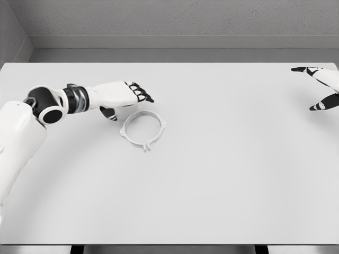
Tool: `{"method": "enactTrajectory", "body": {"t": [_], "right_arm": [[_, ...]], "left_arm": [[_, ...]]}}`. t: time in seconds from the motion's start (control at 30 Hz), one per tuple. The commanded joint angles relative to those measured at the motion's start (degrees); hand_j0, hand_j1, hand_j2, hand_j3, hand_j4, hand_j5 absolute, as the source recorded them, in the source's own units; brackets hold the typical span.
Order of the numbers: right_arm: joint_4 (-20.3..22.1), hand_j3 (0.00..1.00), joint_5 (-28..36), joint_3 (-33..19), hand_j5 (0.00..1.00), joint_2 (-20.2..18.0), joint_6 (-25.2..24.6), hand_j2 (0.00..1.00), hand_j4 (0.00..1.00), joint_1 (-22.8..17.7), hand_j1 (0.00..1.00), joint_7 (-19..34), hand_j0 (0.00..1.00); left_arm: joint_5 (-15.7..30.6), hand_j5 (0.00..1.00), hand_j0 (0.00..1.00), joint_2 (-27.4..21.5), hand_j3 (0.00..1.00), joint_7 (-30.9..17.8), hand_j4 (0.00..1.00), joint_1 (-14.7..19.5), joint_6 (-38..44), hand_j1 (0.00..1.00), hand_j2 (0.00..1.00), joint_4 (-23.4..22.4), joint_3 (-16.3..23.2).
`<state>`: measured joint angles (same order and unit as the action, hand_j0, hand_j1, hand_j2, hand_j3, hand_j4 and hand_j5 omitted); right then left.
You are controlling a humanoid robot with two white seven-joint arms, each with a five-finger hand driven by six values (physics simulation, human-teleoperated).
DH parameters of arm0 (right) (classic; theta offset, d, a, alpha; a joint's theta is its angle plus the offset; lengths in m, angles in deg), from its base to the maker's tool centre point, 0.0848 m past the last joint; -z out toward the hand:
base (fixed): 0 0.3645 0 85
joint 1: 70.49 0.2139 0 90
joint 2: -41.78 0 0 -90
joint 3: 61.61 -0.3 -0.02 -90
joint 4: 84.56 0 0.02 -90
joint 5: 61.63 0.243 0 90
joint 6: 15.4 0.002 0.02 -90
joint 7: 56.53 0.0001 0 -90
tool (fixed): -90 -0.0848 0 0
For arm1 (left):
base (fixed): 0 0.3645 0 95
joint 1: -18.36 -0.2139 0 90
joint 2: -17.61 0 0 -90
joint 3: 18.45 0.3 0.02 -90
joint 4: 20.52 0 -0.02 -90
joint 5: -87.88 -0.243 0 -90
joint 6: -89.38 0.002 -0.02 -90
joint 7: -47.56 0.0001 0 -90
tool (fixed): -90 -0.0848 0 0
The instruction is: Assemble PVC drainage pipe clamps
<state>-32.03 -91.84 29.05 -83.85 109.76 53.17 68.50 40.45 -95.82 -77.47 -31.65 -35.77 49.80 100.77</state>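
Note:
A white ring-shaped pipe clamp (143,128) with small lugs on its rim lies flat on the white table (222,174), left of centre. My left hand (126,100) hovers just above and behind the clamp's upper left edge, palm down. Its black-tipped fingers (142,92) are extended and its thumb (111,114) points down toward the ring; it holds nothing. Whether it touches the ring I cannot tell. At the far right edge my right hand (321,87) is partly in view, with fingers spread and empty.
A grey wall (175,21) rises behind the table's far edge. The near table edge runs along the bottom of the head view. No other objects show on the tabletop.

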Motion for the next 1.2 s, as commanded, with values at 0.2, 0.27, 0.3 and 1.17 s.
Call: {"method": "enactTrajectory", "body": {"t": [0.2, 0.27, 0.3, 1.17], "right_arm": [[0.03, 1.0, 0.42, -0.05, 1.0, -0.05, -0.17, 1.0, 1.0, 0.0, 1.0, -0.03, 1.0], [0.03, 1.0, 0.42, -0.05, 1.0, -0.05, -0.17, 1.0, 1.0, 0.0, 1.0, -0.03, 1.0], [0.03, 1.0, 0.42, -0.05, 1.0, -0.05, -0.17, 1.0, 1.0, 0.0, 1.0, -0.03, 1.0], [0.03, 1.0, 0.42, -0.05, 1.0, -0.05, -0.17, 1.0, 1.0, 0.0, 1.0, -0.03, 1.0]], "left_arm": [[0.24, 1.0, 1.0, -0.21, 1.0, 0.03, 1.0, -0.35, 0.15, 1.0, 1.0, 0.08, 0.49], [0.24, 1.0, 1.0, -0.04, 1.0, 0.03, 1.0, -0.35, 0.15, 1.0, 1.0, 0.08, 0.57], [0.24, 1.0, 1.0, -0.04, 1.0, 0.03, 1.0, -0.35, 0.15, 1.0, 1.0, 0.08, 0.66], [0.15, 1.0, 1.0, 2.25, 1.0, 0.03, 1.0, -0.7, 0.15, 1.0, 1.0, 0.16, 0.93]]}}
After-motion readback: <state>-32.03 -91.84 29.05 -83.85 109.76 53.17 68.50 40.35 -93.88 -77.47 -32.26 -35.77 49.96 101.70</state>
